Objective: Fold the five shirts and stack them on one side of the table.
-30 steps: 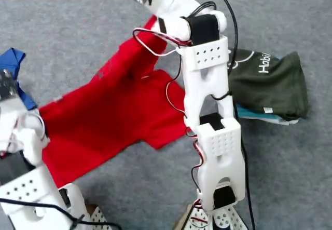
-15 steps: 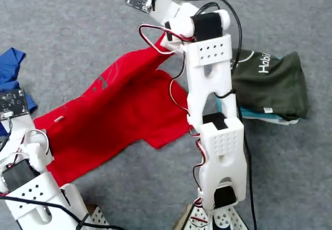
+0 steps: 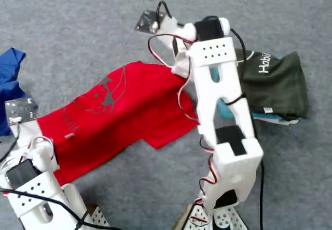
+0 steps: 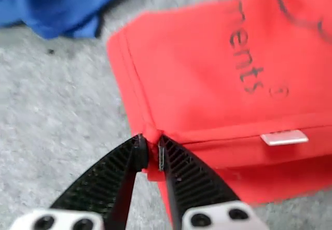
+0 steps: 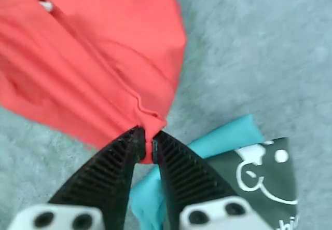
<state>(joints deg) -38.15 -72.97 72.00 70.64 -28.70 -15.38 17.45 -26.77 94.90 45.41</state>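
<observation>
A red shirt [image 3: 119, 110] lies across the middle and left of the grey table [image 3: 78, 32], a dark graphic facing up. My left gripper [image 4: 150, 149] is shut on a hem corner of the red shirt [image 4: 207, 84] at the cloth's left end, near the table's front left. My right gripper [image 5: 148, 141] is shut on a folded edge of the red shirt [image 5: 93, 69]. In the high view the right gripper [image 3: 179, 69] sits at the cloth's far right corner, low over the table. A crumpled blue shirt [image 3: 9, 79] lies at the left edge.
A folded dark green shirt [image 3: 272, 84] rests on a teal shirt [image 3: 225, 108] at the right side, close beside the right arm. The teal shirt [image 5: 207, 147] and green shirt [image 5: 259, 183] lie just past the right gripper. Blue cloth [image 4: 57, 4] lies beyond the left gripper.
The right gripper came down and toward the right with the red shirt's edge. The cloth, lifted before, now lies flatter with its graphic showing. The left arm shifted a little at the left end.
</observation>
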